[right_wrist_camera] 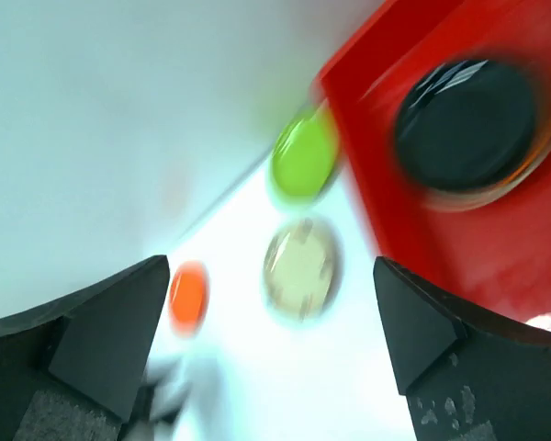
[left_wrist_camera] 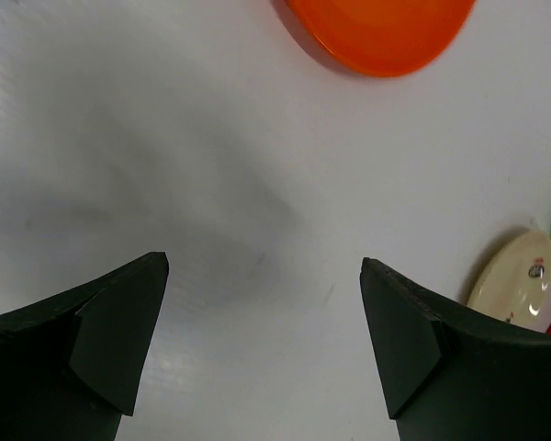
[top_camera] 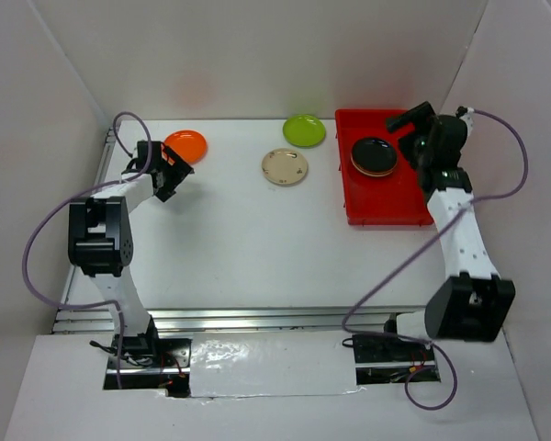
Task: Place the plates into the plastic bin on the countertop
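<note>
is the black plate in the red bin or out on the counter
In. The black plate lies flat inside the red bin, stacked on another plate whose rim shows beneath.

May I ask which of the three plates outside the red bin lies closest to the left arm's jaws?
The round orange plate, just ahead of those jaws; the lime green plate and cream plate lie farther right.

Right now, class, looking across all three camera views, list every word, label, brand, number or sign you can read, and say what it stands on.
None: no text can be read in any view.
Cream plate: small dark and red marks, too small to tell whether they are letters or decoration.
Orange plate, lime green plate, black plate, red bin: no lettering shows; the right wrist view is blurred.
</note>
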Robot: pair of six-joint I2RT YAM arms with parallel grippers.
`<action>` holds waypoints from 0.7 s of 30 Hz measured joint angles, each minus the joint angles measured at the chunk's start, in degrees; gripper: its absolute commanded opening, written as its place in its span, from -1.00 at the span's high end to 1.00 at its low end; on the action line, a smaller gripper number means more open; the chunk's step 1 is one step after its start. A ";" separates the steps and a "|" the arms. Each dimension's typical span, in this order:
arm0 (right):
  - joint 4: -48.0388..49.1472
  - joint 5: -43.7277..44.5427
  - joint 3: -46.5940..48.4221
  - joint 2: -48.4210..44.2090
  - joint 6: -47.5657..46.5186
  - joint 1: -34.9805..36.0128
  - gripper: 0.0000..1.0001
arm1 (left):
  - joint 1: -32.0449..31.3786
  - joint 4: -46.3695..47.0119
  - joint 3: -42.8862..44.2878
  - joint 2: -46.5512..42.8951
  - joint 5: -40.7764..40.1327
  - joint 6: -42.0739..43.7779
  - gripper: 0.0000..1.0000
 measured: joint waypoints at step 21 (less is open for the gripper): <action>17.14 -47.12 -35.08 -36.96 -4.22 16.22 -1.00 | 6.29 20.79 18.86 27.04 -1.53 -11.45 0.63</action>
